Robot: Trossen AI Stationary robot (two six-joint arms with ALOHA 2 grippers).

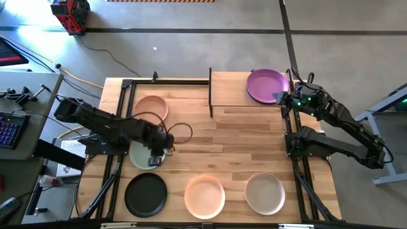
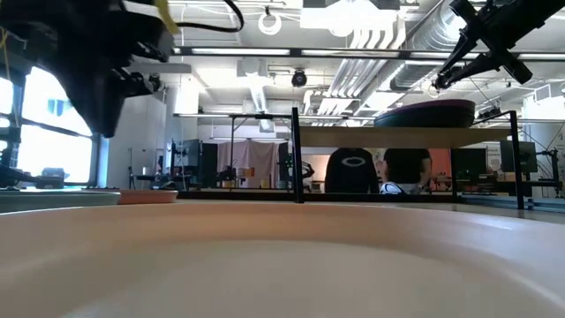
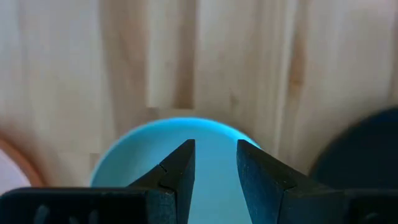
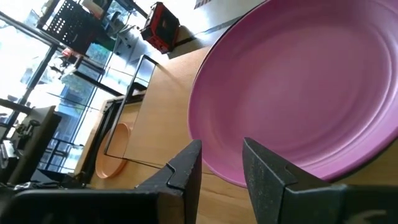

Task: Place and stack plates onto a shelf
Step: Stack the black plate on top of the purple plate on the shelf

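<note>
Left gripper hovers over the sage green plate on the table, fingers slightly parted, holding nothing. Right gripper sits at the purple plate on the shelf, fingers parted beside its rim.

Shelf at far side of table, two stacked plates on its right end. Left of shelf, one plate on table. Near edge: row of three plates. Another plate at left, under left gripper.
</note>
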